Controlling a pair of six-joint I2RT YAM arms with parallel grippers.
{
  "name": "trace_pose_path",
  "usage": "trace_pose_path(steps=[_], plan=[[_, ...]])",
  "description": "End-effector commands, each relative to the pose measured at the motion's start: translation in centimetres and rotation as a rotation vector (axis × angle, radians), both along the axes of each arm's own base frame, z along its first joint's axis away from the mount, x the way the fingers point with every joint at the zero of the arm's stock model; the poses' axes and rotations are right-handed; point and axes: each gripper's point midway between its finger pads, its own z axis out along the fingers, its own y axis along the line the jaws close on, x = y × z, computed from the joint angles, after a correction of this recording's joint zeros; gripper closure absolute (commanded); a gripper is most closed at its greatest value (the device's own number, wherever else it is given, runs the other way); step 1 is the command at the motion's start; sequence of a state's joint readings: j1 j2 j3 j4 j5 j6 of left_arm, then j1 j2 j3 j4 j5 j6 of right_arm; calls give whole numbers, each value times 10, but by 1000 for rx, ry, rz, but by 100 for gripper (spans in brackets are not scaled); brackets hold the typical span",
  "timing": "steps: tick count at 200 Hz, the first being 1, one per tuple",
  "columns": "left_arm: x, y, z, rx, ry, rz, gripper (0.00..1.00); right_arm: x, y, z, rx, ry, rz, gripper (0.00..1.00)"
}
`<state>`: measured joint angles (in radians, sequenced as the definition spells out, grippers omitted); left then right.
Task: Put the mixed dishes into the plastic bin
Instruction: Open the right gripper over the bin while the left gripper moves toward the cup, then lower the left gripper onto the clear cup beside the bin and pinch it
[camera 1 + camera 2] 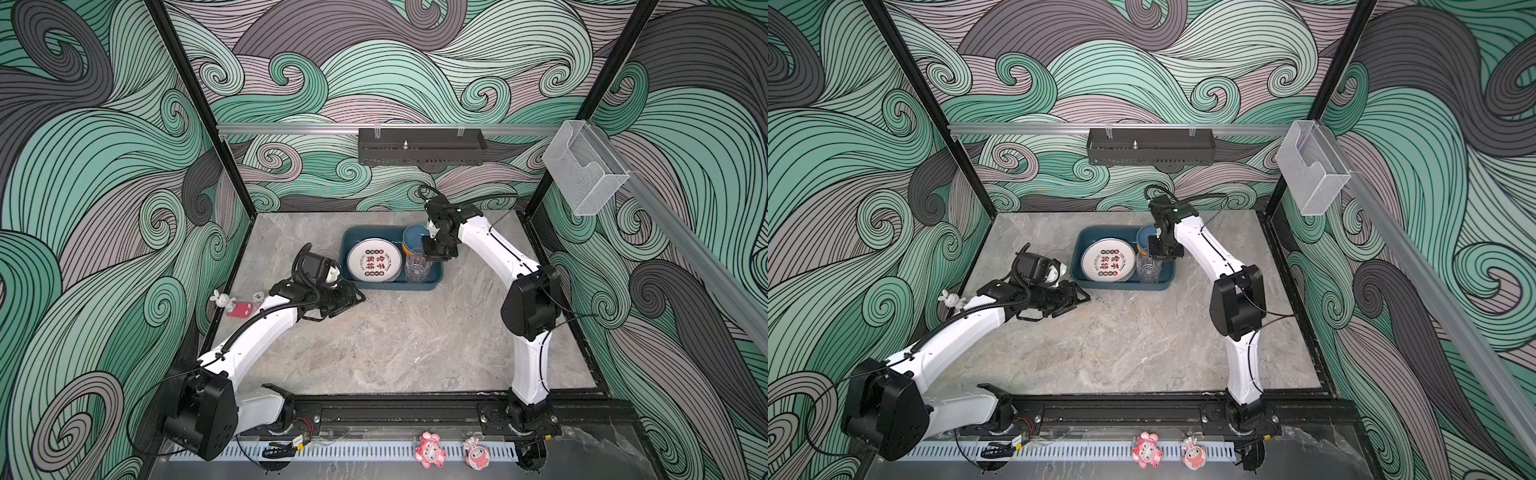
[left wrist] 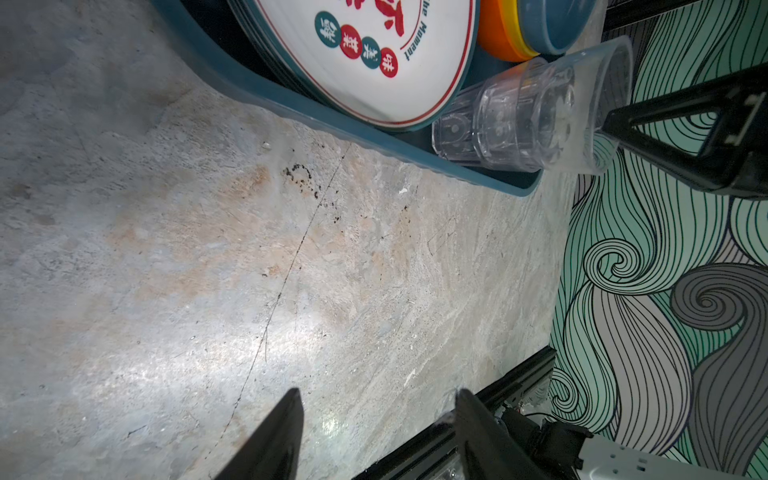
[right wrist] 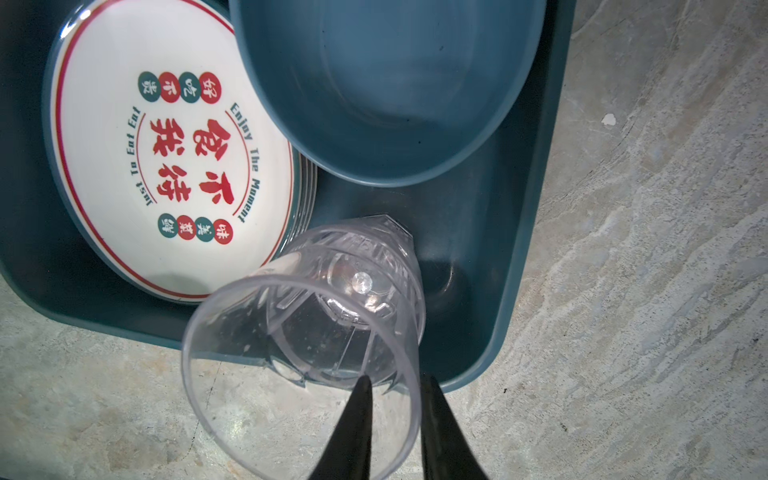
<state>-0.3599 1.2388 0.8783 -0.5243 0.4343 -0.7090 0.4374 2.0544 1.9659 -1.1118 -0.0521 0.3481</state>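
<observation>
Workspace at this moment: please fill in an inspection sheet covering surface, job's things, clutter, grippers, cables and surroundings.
Surface: grey stone-look tabletop, dark specks in front of the bin.
Job's things: teal bin holds a plate stack, stacked bowls with blue on top, and nested clear tumblers upright in a corner.
Clutter: white rabbit toy at the table's left edge; pink figurines along the front.
Grippers: left gripper jaws open, empty, near the bin; right gripper jaws slightly parted astride the tumbler rim.
Cables: black left-arm conduit; black right-wrist conduit.
Surroundings: wave-print walls, black perforated tray, clear holder.
</observation>
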Motion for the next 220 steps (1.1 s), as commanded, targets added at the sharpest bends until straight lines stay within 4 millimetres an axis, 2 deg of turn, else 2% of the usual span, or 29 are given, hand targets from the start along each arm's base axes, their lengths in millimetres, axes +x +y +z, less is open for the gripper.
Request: trace_pose_path(steps=[1, 45, 72, 146, 169, 197, 220], plan=[[3, 8, 12, 10, -19, 35, 39, -7, -5, 29, 9, -54, 3, 75], [12, 24, 17, 57, -33, 91, 38, -20, -11, 53, 41, -127, 12, 70], [19, 42, 23, 92, -45, 144, 41, -34, -5, 63, 117, -154, 52, 71], [45, 103, 33, 183, -90, 368, 45, -87, 31, 79, 449, -252, 205, 71], [56, 116, 34, 190, -79, 427, 46, -101, 41, 85, 516, -289, 251, 71], [69, 126, 35, 180, -68, 487, 46, -114, 52, 88, 552, -317, 301, 66], [80, 132, 34, 176, -68, 521, 46, -124, 69, 93, 584, -344, 356, 63]])
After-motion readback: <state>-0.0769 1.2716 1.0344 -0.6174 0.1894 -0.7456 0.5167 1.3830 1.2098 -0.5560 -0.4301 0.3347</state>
